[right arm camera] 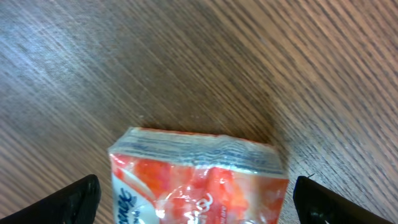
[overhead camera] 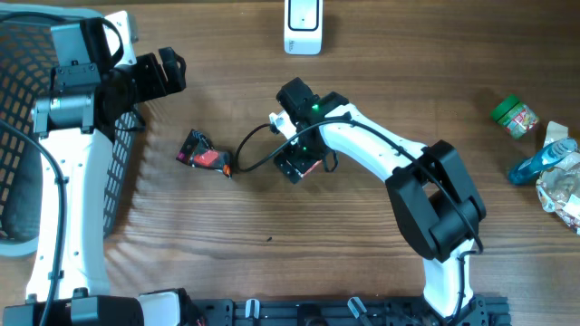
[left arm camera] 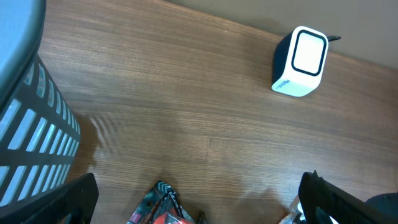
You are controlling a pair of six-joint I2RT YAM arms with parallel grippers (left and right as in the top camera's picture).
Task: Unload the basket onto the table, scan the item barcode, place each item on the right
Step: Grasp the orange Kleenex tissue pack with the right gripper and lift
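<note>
An orange-red plastic packet (right arm camera: 199, 180) lies flat on the wooden table. My right gripper (right arm camera: 202, 208) hangs directly over it, open, with one finger on each side and neither touching it. From overhead the right gripper (overhead camera: 304, 163) covers most of this packet (overhead camera: 313, 168). A second, dark packet with a red patch (overhead camera: 204, 156) lies to its left and shows at the bottom of the left wrist view (left arm camera: 163, 208). My left gripper (overhead camera: 168, 72) is open and empty, up beside the basket. The white barcode scanner (overhead camera: 304, 25) stands at the table's far edge (left arm camera: 300, 62).
A black mesh basket (overhead camera: 23, 136) fills the left side. At the right edge lie a green-lidded jar (overhead camera: 515, 116), a blue bottle (overhead camera: 542, 161) and a crumpled foil bag (overhead camera: 562, 192). A black cable (overhead camera: 254, 154) loops by the right wrist.
</note>
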